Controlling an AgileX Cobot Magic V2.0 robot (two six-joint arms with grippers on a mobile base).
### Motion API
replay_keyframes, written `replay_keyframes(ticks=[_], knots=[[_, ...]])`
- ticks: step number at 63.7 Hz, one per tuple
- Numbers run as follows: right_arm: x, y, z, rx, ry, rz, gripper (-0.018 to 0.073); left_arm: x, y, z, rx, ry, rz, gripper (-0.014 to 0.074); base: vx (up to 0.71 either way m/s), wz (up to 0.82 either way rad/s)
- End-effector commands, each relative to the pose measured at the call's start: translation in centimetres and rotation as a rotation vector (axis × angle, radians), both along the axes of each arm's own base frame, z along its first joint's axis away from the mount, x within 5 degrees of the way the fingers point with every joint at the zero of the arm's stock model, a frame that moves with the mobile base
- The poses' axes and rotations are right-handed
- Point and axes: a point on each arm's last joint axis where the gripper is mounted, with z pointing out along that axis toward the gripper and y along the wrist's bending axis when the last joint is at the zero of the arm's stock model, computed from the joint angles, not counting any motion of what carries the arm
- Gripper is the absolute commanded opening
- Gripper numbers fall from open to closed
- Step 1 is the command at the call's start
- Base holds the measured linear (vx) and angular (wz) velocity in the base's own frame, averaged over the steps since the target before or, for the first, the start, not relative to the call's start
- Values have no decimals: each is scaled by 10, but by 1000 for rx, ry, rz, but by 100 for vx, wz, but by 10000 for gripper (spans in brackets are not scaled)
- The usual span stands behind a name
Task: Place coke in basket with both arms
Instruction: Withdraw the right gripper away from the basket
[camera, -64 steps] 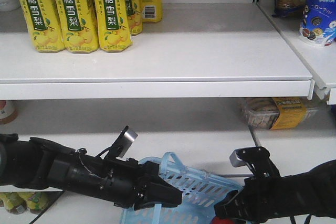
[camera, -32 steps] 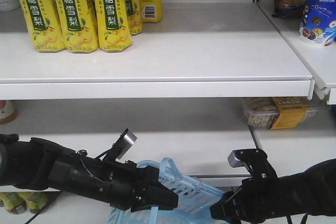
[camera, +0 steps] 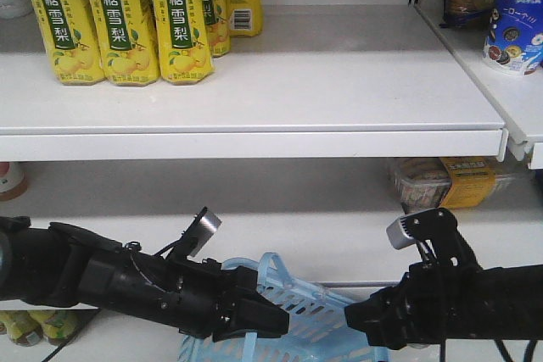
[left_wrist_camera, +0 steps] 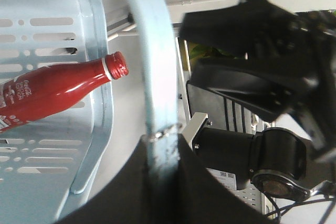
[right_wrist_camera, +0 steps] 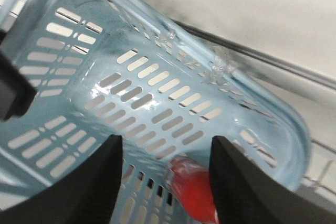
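White shop shelving behind: left gripper [left_wrist_camera: 163, 192] clamped on basket [right_wrist_camera: 173, 103] handle [left_wrist_camera: 152, 66], right gripper [right_wrist_camera: 165, 182] jaws spread wide, gripping nothing, just above the coke [left_wrist_camera: 52, 85], a red bottle-shaped one lying on its side inside the basket, yellow drink bottles [camera: 119, 14] on upper shelf.

coke [left_wrist_camera: 50, 90]: red bottle-shaped, lying on its side | inside light blue slotted basket [right_wrist_camera: 157, 95]
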Motion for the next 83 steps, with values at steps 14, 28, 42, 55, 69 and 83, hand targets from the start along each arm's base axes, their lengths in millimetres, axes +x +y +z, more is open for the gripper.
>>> replay_keyframes(ticks=[14, 28, 42, 55, 69, 83], knots=[[-26, -25, 56, -220, -196, -12, 375, 2, -6, 33, -191, -14, 21, -6, 0, 0], [-33, -55, 104, -468, -298, -176, 375, 2, -6, 33, -191, -14, 21, -6, 0, 0], [-49, -81, 157, -558, -543, -416, 375, 2, -6, 33, -191, -14, 21, -6, 0, 0], [-78, -90, 186, -447, -771, -535, 370, 2, -6, 33, -191, -14, 21, -6, 0, 0], [-111, -89, 190, -257, -970, -549, 330, 2, -6, 33, -191, -14, 21, -6, 0, 0], [-129, -87, 139, -150, -963, -541, 323, 2, -6, 33, -191, -14, 21, -6, 0, 0]])
